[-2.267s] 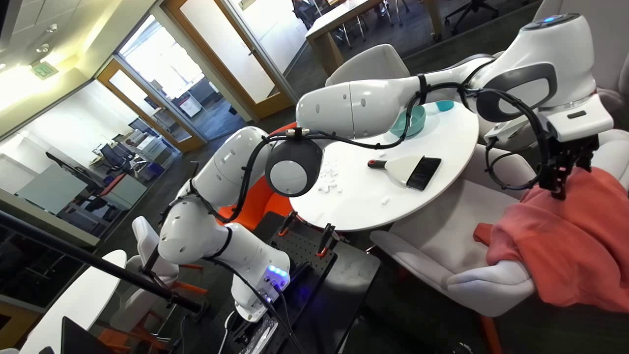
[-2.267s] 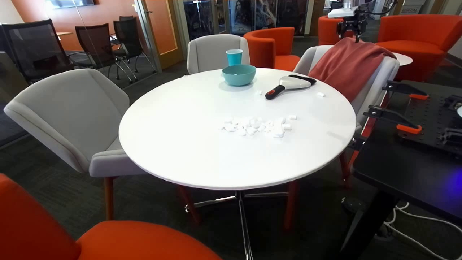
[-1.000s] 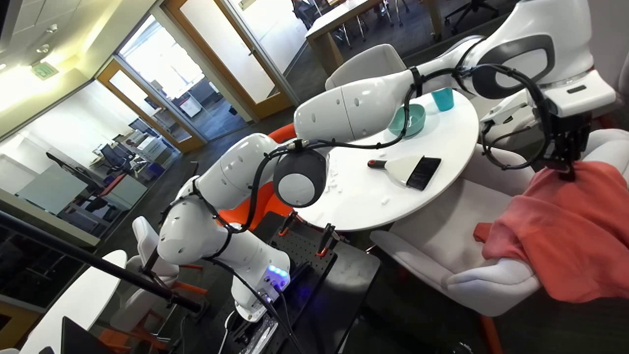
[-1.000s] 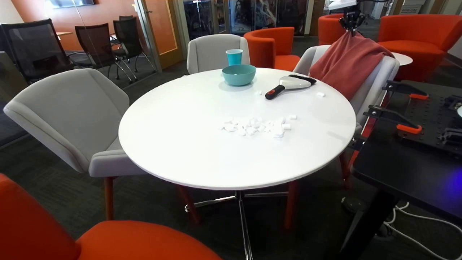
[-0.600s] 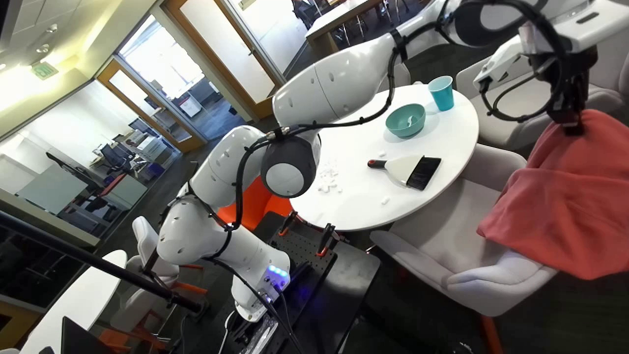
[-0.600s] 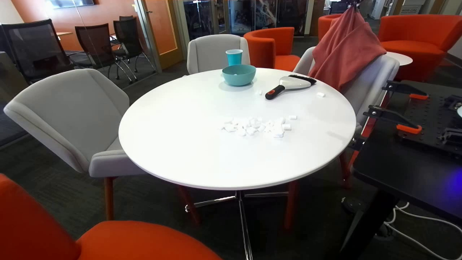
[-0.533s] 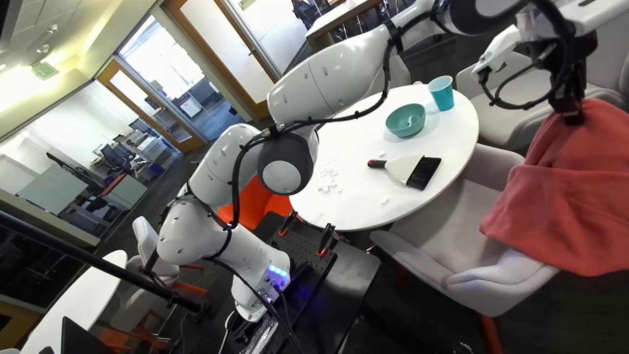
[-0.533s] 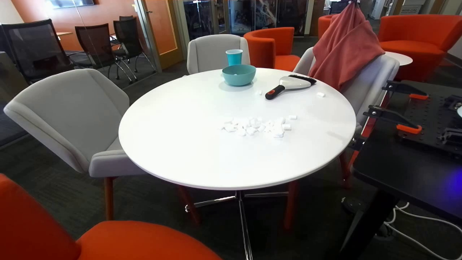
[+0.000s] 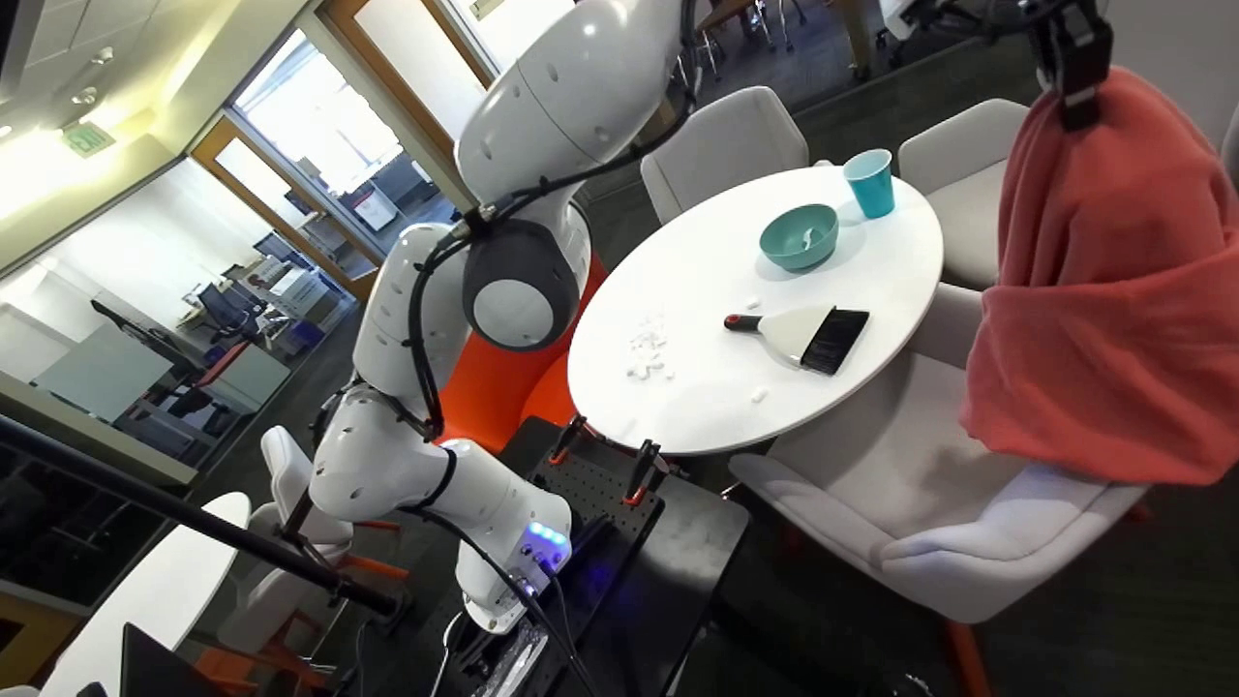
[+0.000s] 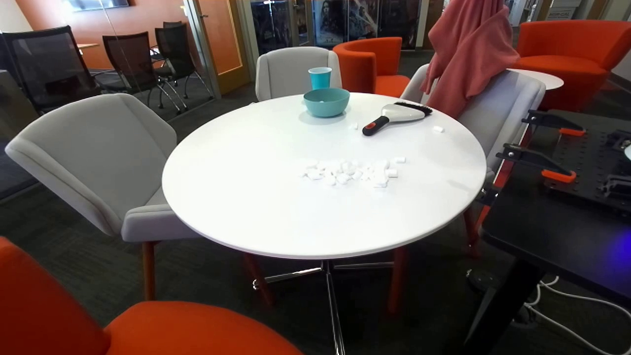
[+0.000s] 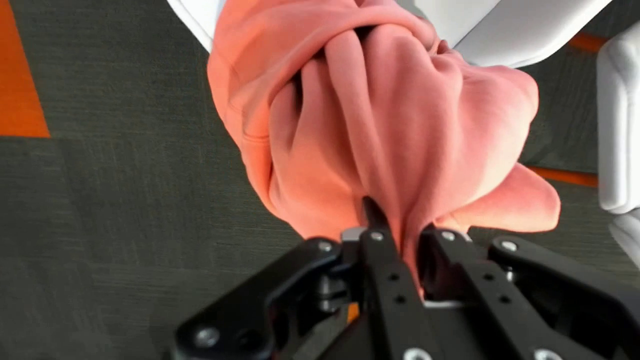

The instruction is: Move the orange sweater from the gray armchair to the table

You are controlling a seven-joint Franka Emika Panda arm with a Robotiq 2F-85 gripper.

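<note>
My claw (image 11: 399, 225) pinches a gathered fold of the orange sweater (image 9: 1113, 290); in the wrist view the pleats converge into my hold. The sweater hangs over the gray armchair (image 9: 861, 445), to the right of the worktop (image 10: 276, 212) in both exterior views. Its lower part overlaps the armchair's outline; whether cloth touches upholstery, I cannot tell.

Step in hand, by my judgement: the lift. Grasp looks sound; transfer not yet made.

Next move calls for height, until the lowest folds can pass the armchair's arm and the worktop's rim, then a carry to the left, slow, since one pinch on so floppy a load will probably let it swing. Then lower until the bulk lies well inside the rim, and only then release.

Obstacles, in an exterior view: hand brush (image 10: 402, 113) at the worktop's far right, likely under my path; teal bowl (image 10: 326, 103) and blue cup (image 10: 320, 80) on the far side; white bits (image 10: 342, 172) scattered about the middle. A trailing edge could drag the hand brush or the white bits, so I would favour the near left for set-down.
</note>
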